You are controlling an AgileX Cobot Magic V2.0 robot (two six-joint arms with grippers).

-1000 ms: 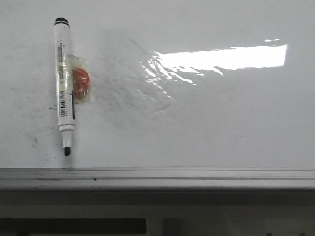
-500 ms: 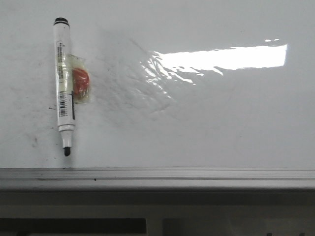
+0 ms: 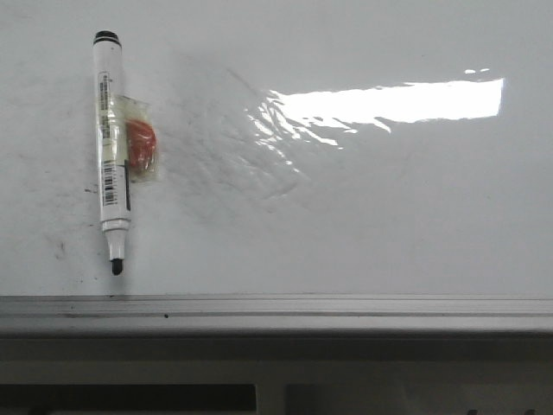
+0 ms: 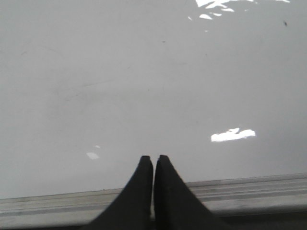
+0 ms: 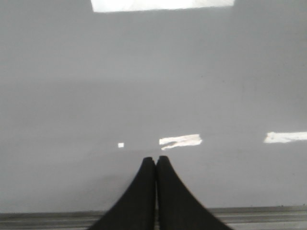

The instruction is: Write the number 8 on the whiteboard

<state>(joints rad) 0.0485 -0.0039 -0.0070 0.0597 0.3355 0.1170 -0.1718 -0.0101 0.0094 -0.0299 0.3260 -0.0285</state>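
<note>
The whiteboard [image 3: 363, 207] fills the front view, glossy white with faint grey smudges and a bright glare patch. No number 8 shows on it. A white marker [image 3: 111, 147] with a black tip lies on the board at the left, tip toward the near rail, uncapped. Neither gripper shows in the front view. My left gripper [image 4: 153, 159] is shut and empty, over the whiteboard [image 4: 144, 86] near its rail. My right gripper [image 5: 156, 160] is shut and empty, over the whiteboard [image 5: 153, 86] near its rail.
A small red object in clear wrap [image 3: 141, 147] lies against the marker's right side. A grey metal rail [image 3: 276, 313] runs along the board's near edge; it also shows in the left wrist view [image 4: 249, 191] and the right wrist view [image 5: 268, 215].
</note>
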